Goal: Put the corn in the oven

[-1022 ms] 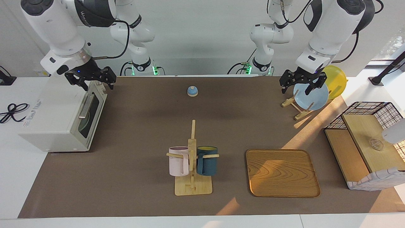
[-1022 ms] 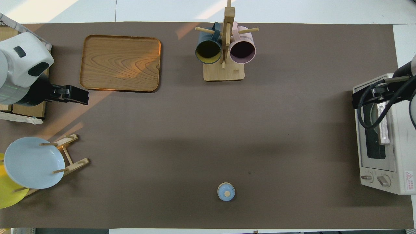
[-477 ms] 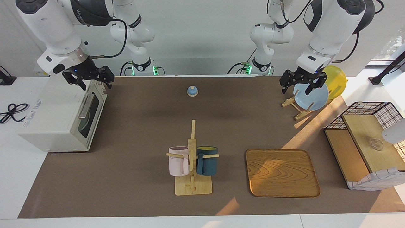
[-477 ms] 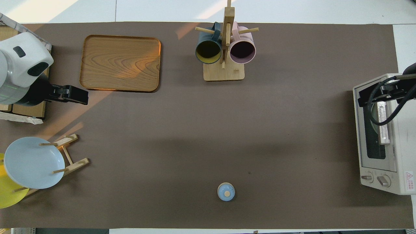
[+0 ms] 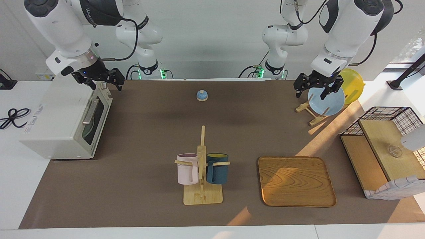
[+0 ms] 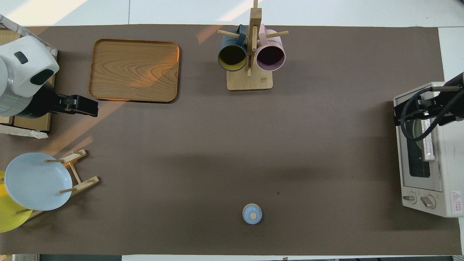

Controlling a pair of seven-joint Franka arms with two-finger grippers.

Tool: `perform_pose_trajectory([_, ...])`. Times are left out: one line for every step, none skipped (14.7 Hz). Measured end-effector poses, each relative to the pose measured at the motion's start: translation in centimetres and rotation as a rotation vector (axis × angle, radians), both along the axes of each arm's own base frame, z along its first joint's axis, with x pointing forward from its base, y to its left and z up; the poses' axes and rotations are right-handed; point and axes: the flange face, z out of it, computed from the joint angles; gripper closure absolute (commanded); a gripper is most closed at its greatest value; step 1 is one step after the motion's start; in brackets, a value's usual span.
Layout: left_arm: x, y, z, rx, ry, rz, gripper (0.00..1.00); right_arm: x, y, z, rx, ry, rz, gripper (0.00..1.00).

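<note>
Smooth grained wood tray; matt brown table cover.

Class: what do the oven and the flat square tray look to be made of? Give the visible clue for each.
The oven: probably painted metal, off-white and matte, with a dark, glass-like door window. The tray: wood or wood veneer, with visible grain rings and a smooth, slightly glossy finish.

the toaster oven sat at the right arm's end of the table, door shut, with the right gripper over its top corner farthest from the robots. the left gripper hung just off the wooden tray, above the mat.
</note>
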Motion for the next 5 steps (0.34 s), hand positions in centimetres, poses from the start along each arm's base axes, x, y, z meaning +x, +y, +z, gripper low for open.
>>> perform_pose_trajectory([0.0,0.0,0.0,0.000,0.000,0.000,0.00,0.1,0.2,0.1,0.000,-0.007,0.003,0.00])
perform_pose_trajectory([0.0,0.0,0.0,0.000,0.000,0.000,0.00,0.1,0.1,0.1,0.000,-0.014,0.001,0.00])
perform_pose_trajectory([0.0,0.0,0.0,0.000,0.000,0.001,0.00,0.3,-0.3,0.2,0.000,-0.024,-0.006,0.00])
perform_pose_trajectory([0.0,0.0,0.0,0.000,0.000,0.001,0.00,0.4,-0.8,0.3,-0.001,-0.034,-0.016,0.00])
perform_pose_trajectory([0.0,0.0,0.0,0.000,0.000,0.001,0.00,0.4,-1.2,0.3,-0.001,-0.038,-0.023,0.00])
